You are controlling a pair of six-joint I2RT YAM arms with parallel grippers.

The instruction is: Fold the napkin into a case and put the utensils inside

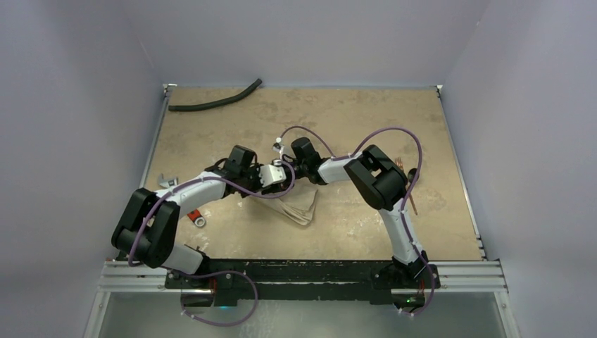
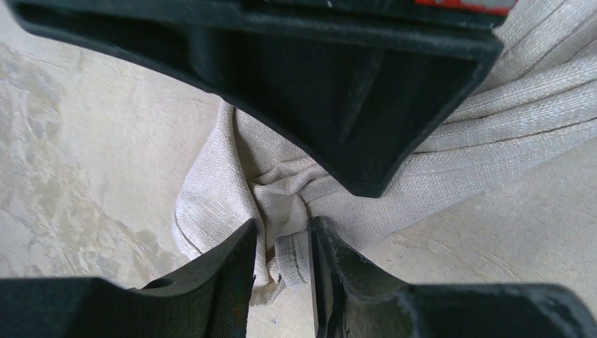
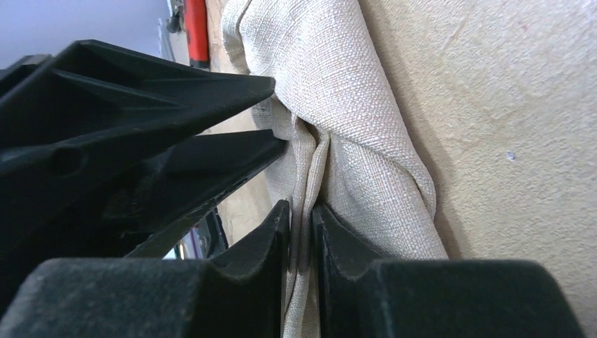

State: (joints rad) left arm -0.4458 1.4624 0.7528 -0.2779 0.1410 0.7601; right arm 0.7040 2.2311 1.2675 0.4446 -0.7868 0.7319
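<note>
Top view: left gripper (image 1: 280,176) and right gripper (image 1: 294,172) meet tip to tip near table (image 1: 366,120) centre. Left arm comes in from 8 o'clock, right arm from 4 o'clock. Napkin (image 1: 299,205) lies folded and bunched just 6 o'clock of the tips, with its upper end under them. Jaw gaps are too small to read here. Fork (image 1: 401,165) is at 3 o'clock of the napkin, well apart and partly behind the right arm. Hose (image 1: 211,103) sits at the 11 o'clock corner. A small red-and-silver thing (image 1: 196,217) is at 9 o'clock, beside the left arm.

Left wrist view: own fingers (image 2: 225,282) come up from 6 o'clock. The gap is narrow and a gathered fold of napkin fills it, but the jaws are still closing and the cloth is not yet pinched between both pads. More napkin runs off to 2 o'clock in stacked layers, flat on the table. The right gripper's black body fills 12 o'clock, its tip down on the same bunch.

Right wrist view: own fingers (image 3: 246,282) are at 6 o'clock, the jaws only a thin slit apart. A napkin edge runs straight through the slit. Can't tell if it is clamped or loose. The napkin rises to 12 o'clock as a twisted roll. The left gripper's two fingers come in from 9 o'clock, tips on the cloth.
</note>
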